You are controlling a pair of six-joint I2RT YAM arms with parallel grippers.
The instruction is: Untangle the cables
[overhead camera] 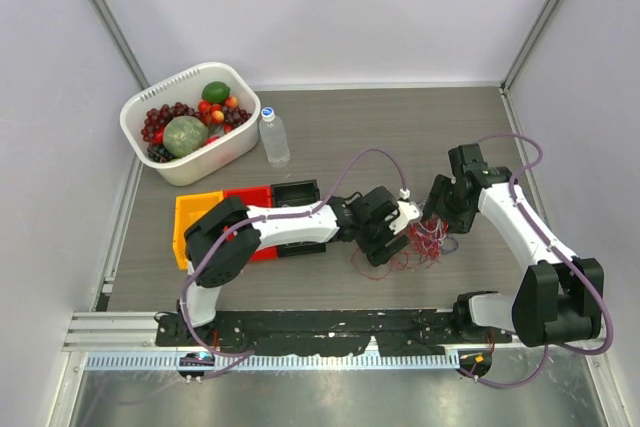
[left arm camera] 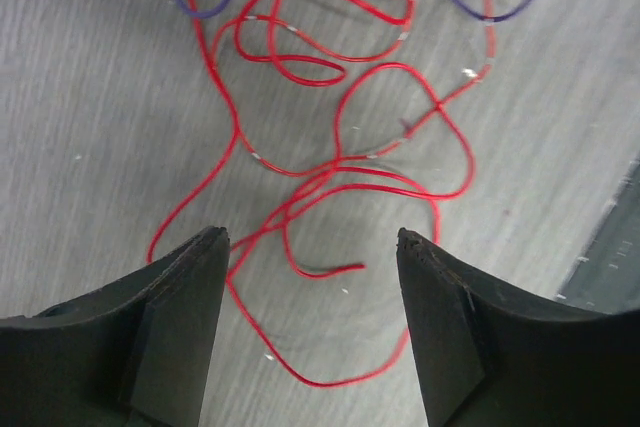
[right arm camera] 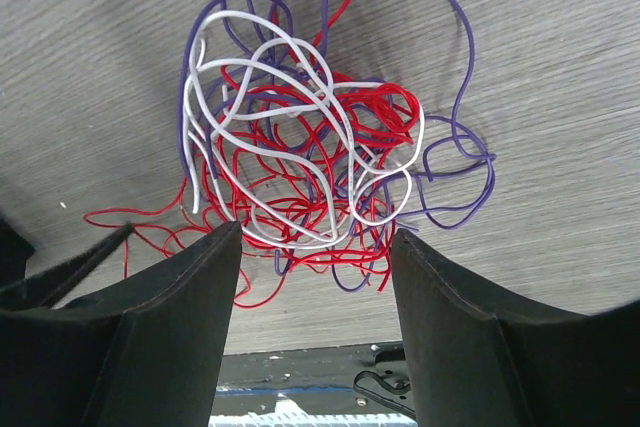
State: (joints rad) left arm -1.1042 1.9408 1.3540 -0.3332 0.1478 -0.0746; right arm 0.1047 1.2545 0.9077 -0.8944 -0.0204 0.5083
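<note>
The cables [right arm camera: 300,147] are thin red, white and purple wires knotted in one heap on the grey table, seen small in the top view as a tangle [overhead camera: 428,244] between the two arms. My right gripper [right arm camera: 316,231] hangs open just over the heap, and nothing is pinched between its fingers. My left gripper [left arm camera: 310,235] is open too, low over loose red loops [left arm camera: 340,177] that trail from the heap. One red strand runs across the gap between its fingers, untouched. From above, the left gripper [overhead camera: 398,239] sits left of the tangle and the right gripper [overhead camera: 436,222] just above it.
A white basket [overhead camera: 205,165] of fruit stands at the back left with a water bottle [overhead camera: 274,137] beside it. Orange [overhead camera: 192,217], red [overhead camera: 250,195] and black [overhead camera: 297,192] bins lie under the left arm. A black strip [right arm camera: 300,372] marks the table's near edge.
</note>
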